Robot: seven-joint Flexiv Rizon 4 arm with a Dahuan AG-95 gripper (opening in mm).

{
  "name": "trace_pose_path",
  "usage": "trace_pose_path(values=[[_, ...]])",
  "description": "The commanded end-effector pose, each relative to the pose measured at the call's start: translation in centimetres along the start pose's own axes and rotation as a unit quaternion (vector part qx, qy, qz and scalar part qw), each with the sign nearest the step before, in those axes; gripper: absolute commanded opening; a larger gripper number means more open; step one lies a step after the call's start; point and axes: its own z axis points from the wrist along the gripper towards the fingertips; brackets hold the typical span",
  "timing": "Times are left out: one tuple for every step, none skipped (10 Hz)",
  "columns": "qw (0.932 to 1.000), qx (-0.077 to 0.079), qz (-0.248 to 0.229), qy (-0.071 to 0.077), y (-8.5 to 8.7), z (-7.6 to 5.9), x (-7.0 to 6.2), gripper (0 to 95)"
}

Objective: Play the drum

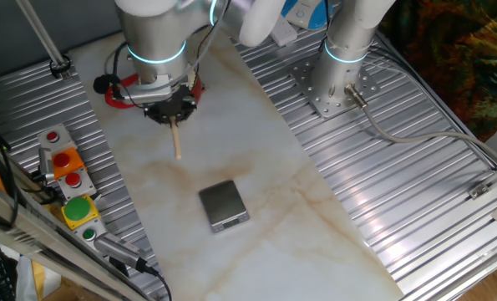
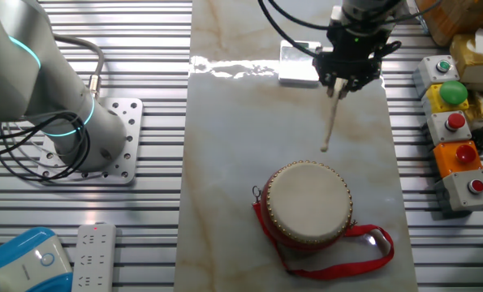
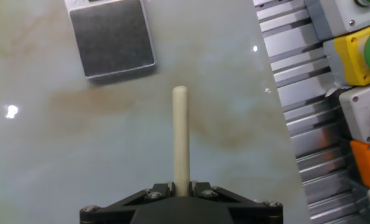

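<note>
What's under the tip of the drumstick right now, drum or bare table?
Bare marble tabletop. In the hand view the drumstick points at open surface near the small digital scale. The drum sits off to the side; nothing covers the spot.

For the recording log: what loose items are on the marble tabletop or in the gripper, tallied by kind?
Toy drum: 1
Wooden drumstick, held in the gripper: 1
Small digital scale: 1
Total: 3

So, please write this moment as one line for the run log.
gripper: shut on drumstick | stick tip: raised, short of drum | drumhead: no contact
</note>
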Motion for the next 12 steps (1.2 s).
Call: trace_pose_path(values=[[0.9997,0.017,-0.02,-0.004,0.2,1.1,1.5,0.0],[0.9995,0.021,-0.024,-0.006,0.4,1.5,2.3,0.0],[0.9994,0.022,-0.025,-0.007,0.5,1.7,2.6,0.0],[0.9992,0.026,-0.03,-0.007,0.6,1.8,2.7,0.0],[0.9991,0.028,-0.032,-0.008,0.6,1.8,2.7,0.0],[0.999,0.028,-0.033,-0.008,0.6,1.8,2.7,0.0],[0.999,0.029,-0.033,-0.007,0.6,1.8,2.7,0.0],[0.9991,0.029,-0.031,-0.007,0.6,1.8,2.7,0.0],[0.9992,0.028,-0.026,-0.009,0.6,1.8,2.6,0.0],[0.9992,0.028,-0.027,-0.008,0.6,1.8,2.6,0.0],[0.9992,0.029,-0.027,-0.011,0.6,1.8,2.6,0.0],[0.9991,0.03,-0.027,-0.014,0.6,1.7,2.7,0.0]])
